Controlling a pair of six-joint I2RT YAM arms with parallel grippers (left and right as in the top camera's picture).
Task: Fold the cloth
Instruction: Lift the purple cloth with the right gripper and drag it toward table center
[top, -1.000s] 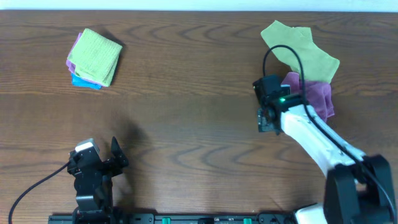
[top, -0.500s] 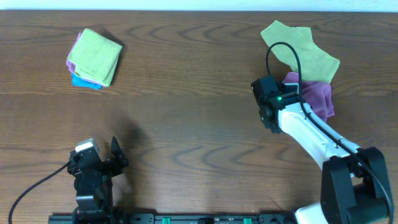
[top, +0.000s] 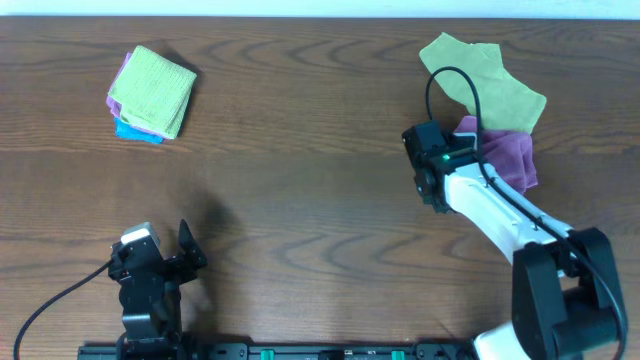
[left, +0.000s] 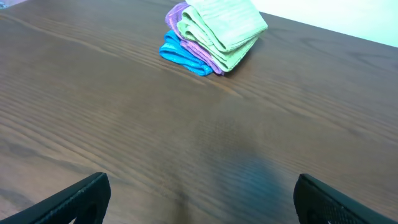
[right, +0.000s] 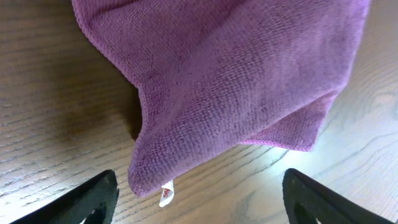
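The purple cloth (top: 505, 155) lies crumpled at the right of the table, partly under a light green cloth (top: 482, 78). In the right wrist view the purple cloth (right: 236, 74) fills the upper part, and its near corner carries a small white tag (right: 165, 194). My right gripper (top: 436, 186) is open just left of the cloth. Its fingers (right: 199, 199) are spread wide, with the tagged corner between them and untouched. My left gripper (top: 165, 262) is open and empty near the front left edge, and its fingers (left: 199, 202) hang over bare wood.
A stack of folded cloths (top: 150, 92), green over purple over blue, sits at the far left, also in the left wrist view (left: 214, 34). The wooden table (top: 300, 170) spans the view.
My right gripper has shifted a little away from the front edge, closing in on the purple cloth's left edge. The left arm and the cloths have not moved.
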